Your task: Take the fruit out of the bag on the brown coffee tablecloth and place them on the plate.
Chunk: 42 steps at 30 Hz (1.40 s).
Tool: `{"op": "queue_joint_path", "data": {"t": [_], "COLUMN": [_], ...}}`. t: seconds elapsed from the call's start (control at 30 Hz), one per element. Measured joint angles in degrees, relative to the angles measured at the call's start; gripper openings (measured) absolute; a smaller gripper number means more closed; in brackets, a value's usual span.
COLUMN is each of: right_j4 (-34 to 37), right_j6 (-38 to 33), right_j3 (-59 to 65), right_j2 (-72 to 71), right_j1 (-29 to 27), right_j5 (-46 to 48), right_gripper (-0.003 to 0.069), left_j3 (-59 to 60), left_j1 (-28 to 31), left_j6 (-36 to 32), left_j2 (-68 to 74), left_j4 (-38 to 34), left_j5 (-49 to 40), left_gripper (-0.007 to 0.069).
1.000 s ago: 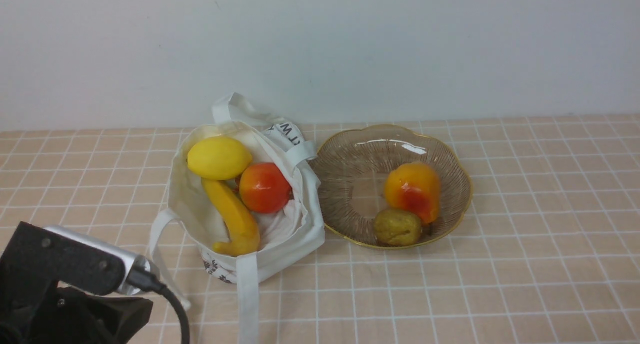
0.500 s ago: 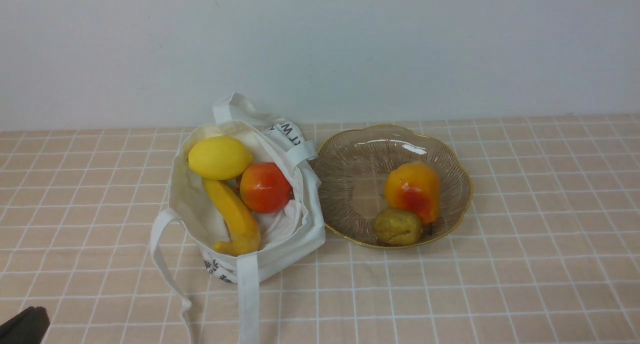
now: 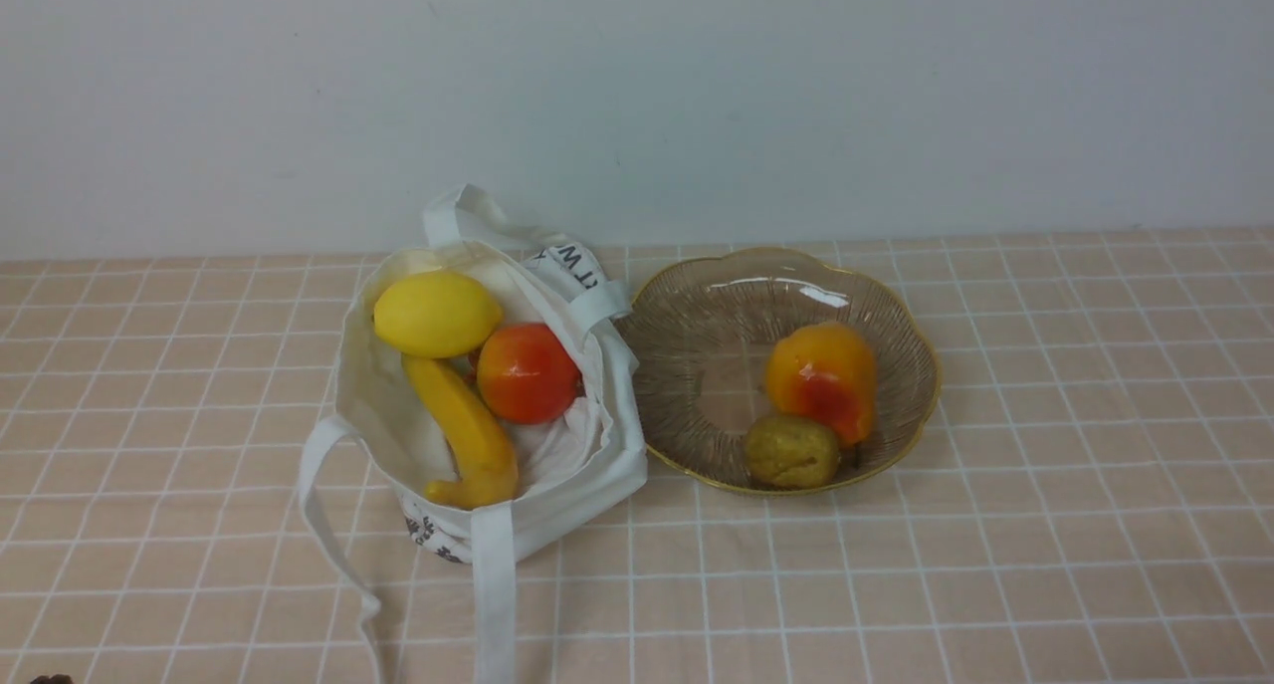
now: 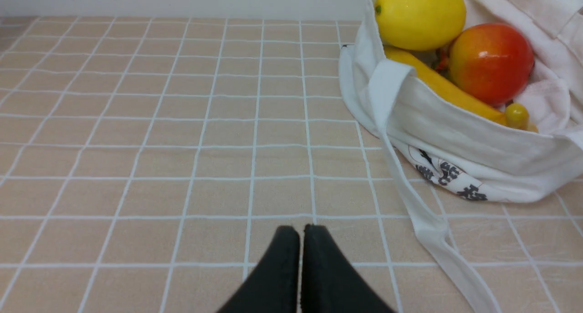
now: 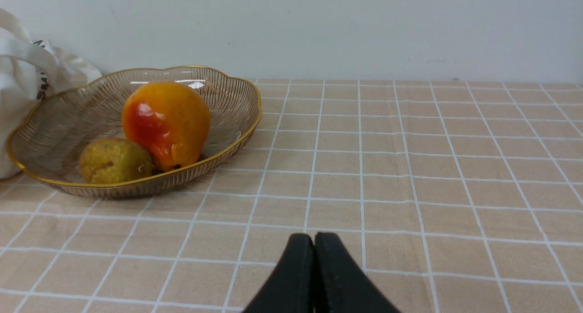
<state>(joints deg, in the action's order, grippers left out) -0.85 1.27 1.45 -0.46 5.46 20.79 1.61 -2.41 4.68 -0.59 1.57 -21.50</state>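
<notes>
A: Fruit first — where do you see it?

B: You have a glossy yellow lemon (image 3: 436, 313), a round red-orange fruit (image 3: 528, 372) and a curved orange-yellow banana (image 3: 466, 427) lying in the small white cloth tote bag (image 3: 582, 465), left of centre on the peach-brown gridded tablecloth (image 3: 1045, 525). Just right of it, the ribbed brownish glass plate with the gold rim (image 3: 697, 336) holds an orange-red pear-shaped fruit (image 3: 822, 377) and a dull olive-brown ball (image 3: 791, 451), touching.

A: And your claws?

B: Your left gripper (image 4: 301, 233) is pressed closed, empty, over bare cloth near the bag's strap. Your right gripper (image 5: 314, 242) is likewise closed on nothing, to the plate's near right.
</notes>
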Motion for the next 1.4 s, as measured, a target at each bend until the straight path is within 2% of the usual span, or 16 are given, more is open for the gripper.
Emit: {"op": "queue_joint_path", "data": {"t": [0.2,1.4], "right_j4": [0.0,0.0], "right_j6": [0.0,0.0], "right_j3": [0.0,0.0], "right_j2": [0.0,0.0], "right_j1": [0.0,0.0], "right_j5": [0.0,0.0], "right_gripper": [-0.0015,-0.0015], "left_j3": [0.0,0.0], "left_j1": [-3.68,-3.68], "left_j6": [-1.35,-1.42], "left_j2": [0.0,0.0], "left_j4": [-0.12,-0.22], "left_j5": [-0.14,-0.14], "left_gripper": [-0.0008,-0.0008]}}
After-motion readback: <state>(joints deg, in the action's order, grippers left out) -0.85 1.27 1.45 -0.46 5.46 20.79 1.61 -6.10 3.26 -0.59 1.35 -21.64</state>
